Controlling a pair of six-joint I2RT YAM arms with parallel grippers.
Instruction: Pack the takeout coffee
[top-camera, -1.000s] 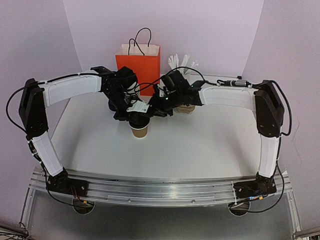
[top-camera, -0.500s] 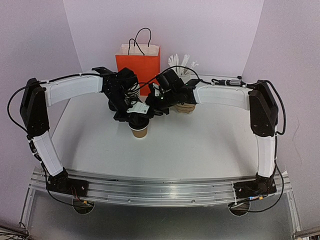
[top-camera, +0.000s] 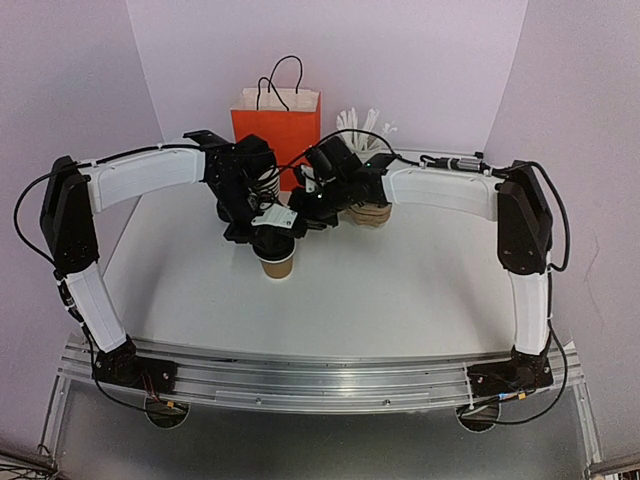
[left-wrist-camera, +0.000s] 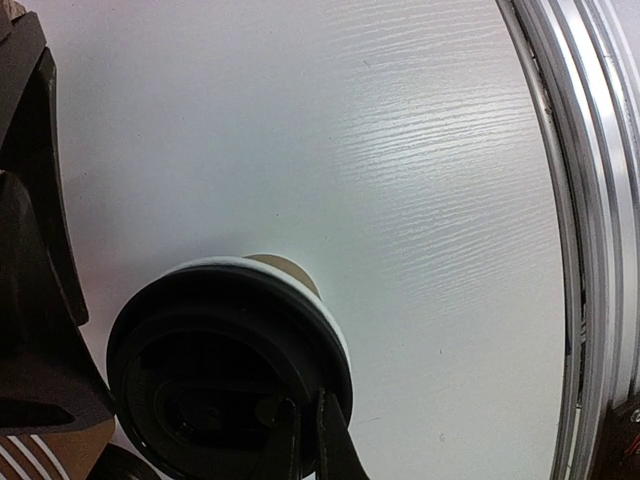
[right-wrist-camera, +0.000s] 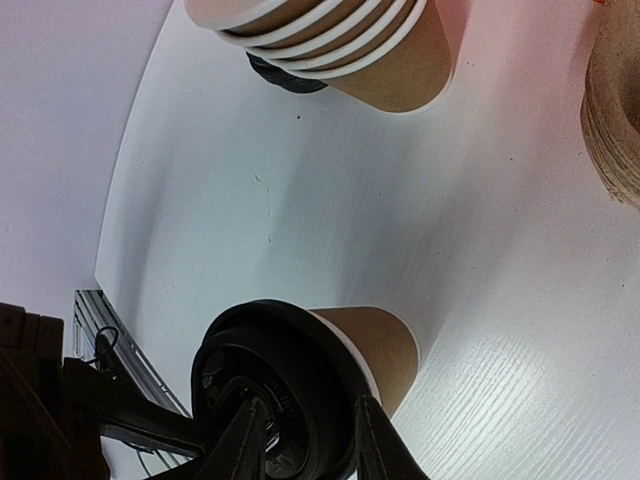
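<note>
The left hand (left-wrist-camera: 305, 442) is pressing down with its fingers together, their tips resting on the near edge of the black lid (left-wrist-camera: 220, 365). The right hand (right-wrist-camera: 305, 440) is holding its fingers partly apart, straddling the raised middle of that same lid from the other side and apparently clamping it. Under both hands the takeout coffee (top-camera: 277, 262) is standing upright on the worktop (top-camera: 400, 290), left of the middle and nearer the near edge than the far one.

The lid is sitting on the brown cup (right-wrist-camera: 385, 350), but a band of white rim is showing below the lid's edge in both wrist views, so I judge the lid is being pushed home and is not yet fully snapped on. The orange bag (top-camera: 282, 135) is standing open at the far edge, just behind the hands, and the coffee is not in it yet. What is left, as I read it: seating the lid, lifting the cup and lowering it into the bag. A stack of spare cups (right-wrist-camera: 330, 40) is waiting close behind.

Against the frame a second ago, the right arm is swinging in toward the left, its elbow and wrist both sitting further that way, while the left arm and the cup are staying almost where they were.
</note>
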